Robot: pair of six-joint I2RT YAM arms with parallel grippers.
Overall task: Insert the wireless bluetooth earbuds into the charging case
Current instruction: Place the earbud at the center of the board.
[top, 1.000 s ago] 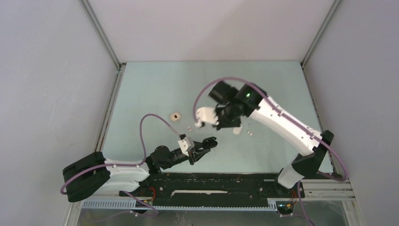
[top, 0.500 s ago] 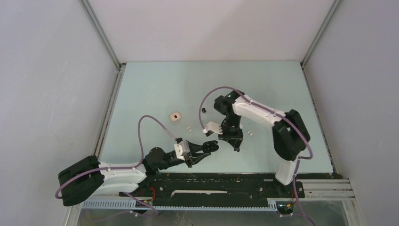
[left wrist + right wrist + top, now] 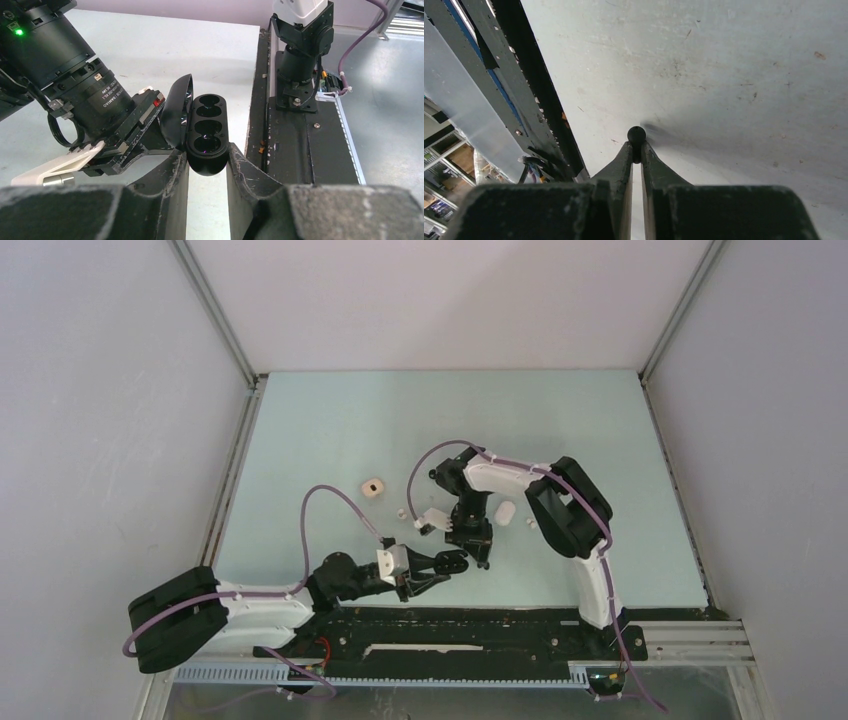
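At the right wrist view's centre, a black earbud [image 3: 636,134] sits pinched in the nearly closed right gripper [image 3: 637,148]; low in the left wrist view, the left gripper [image 3: 207,153] clamps the open black charging case [image 3: 207,127].

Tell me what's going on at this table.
The left gripper is clamped on an open black charging case, with the lid tipped back and the wells apparently empty. The right gripper pinches a tiny black earbud at its fingertips and is close beside that case. The earbud is not yet seated. A white case, a cream case and a loose pale earbud lie on the table.
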